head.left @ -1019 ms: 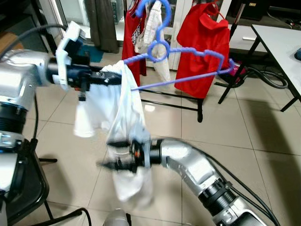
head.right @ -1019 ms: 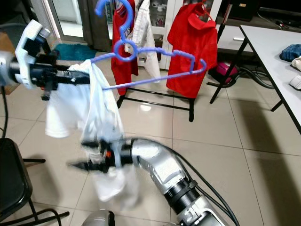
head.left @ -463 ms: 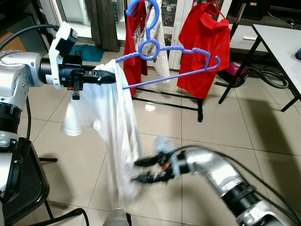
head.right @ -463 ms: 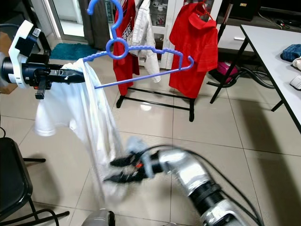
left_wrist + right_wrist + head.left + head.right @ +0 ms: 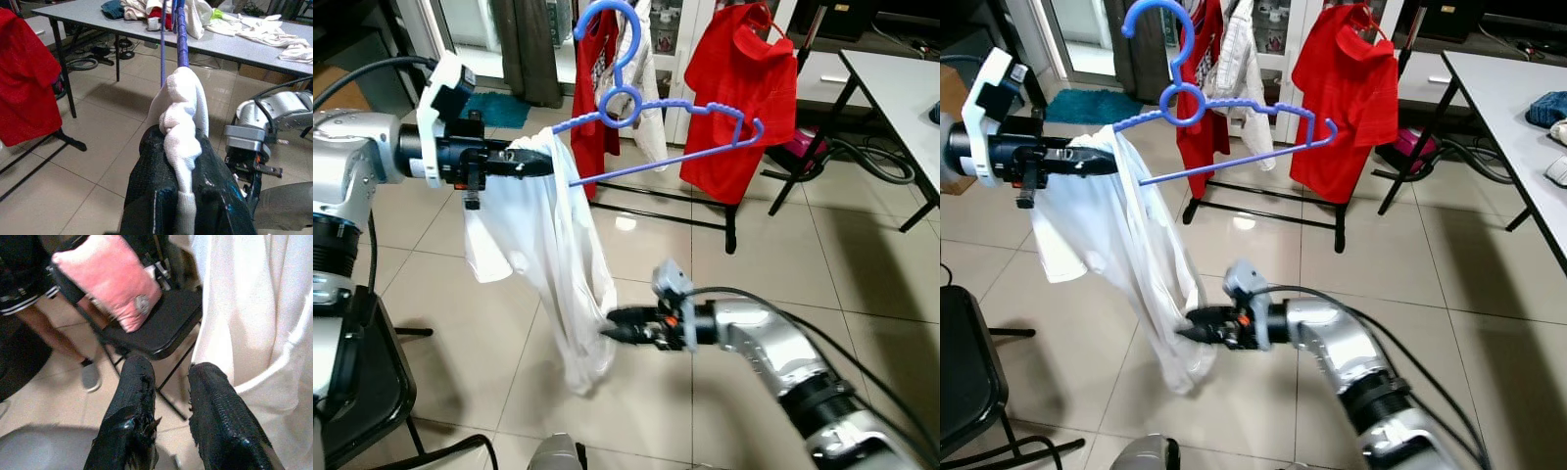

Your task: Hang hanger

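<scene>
A blue plastic hanger (image 5: pixel 690 103) is held up in the air with a white shirt (image 5: pixel 543 235) draped over its left end and hanging down. My left gripper (image 5: pixel 543 162) is shut on that end, with the cloth (image 5: pixel 181 112) bunched between its fingers and the blue bar (image 5: pixel 181 34) sticking out beyond them. My right gripper (image 5: pixel 607 333) reaches in low from the right, its tips at the shirt's lower edge. In the right wrist view its fingers (image 5: pixel 132 382) stand a little apart with nothing between them, and the white cloth (image 5: pixel 254 308) hangs just beside one finger.
A black clothes rack (image 5: pixel 729 220) with red shirts (image 5: pixel 739 98) stands behind the hanger. A grey table (image 5: pixel 901 78) is at the right and a black chair (image 5: pixel 362 392) at my lower left. The chair's pink cushion (image 5: pixel 107 279) and a person's leg (image 5: pixel 54 328) are nearby.
My right gripper has swung out from in front of the shirt to the right and now points at its lower edge. The shirt has swayed. The left gripper still holds the hanger up.
</scene>
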